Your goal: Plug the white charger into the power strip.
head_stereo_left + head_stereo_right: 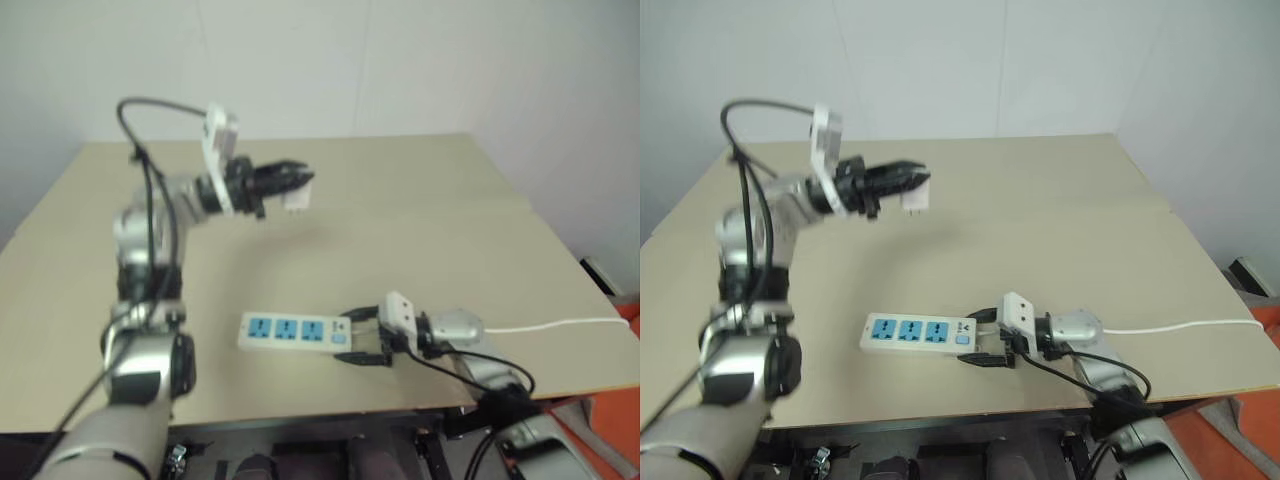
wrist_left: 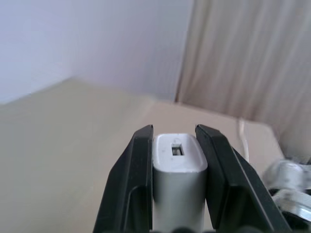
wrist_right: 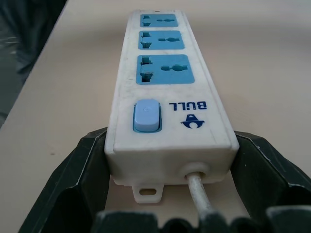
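Aloft, the left gripper [image 1: 290, 182] is clenched on the white charger [image 2: 179, 170], holding it in the air above the table [image 1: 420, 210], nearer the far edge; the charger's port end faces outward between the fingers [image 2: 131, 179]. Near the front edge, the right gripper [image 1: 362, 338] brackets the switch end of the power strip [image 1: 292, 333], a finger against each side; the strip lies flat, its cord [image 1: 560, 324] trailing toward the table's right edge.

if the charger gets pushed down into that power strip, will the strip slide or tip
Probably not tip: the power strip is a long, low bar lying flat on the table. It might slide, since its casing looks smooth, but the right gripper has its fingers against both sides of the switch end. Its thin cord looks floppy and should add little drag.
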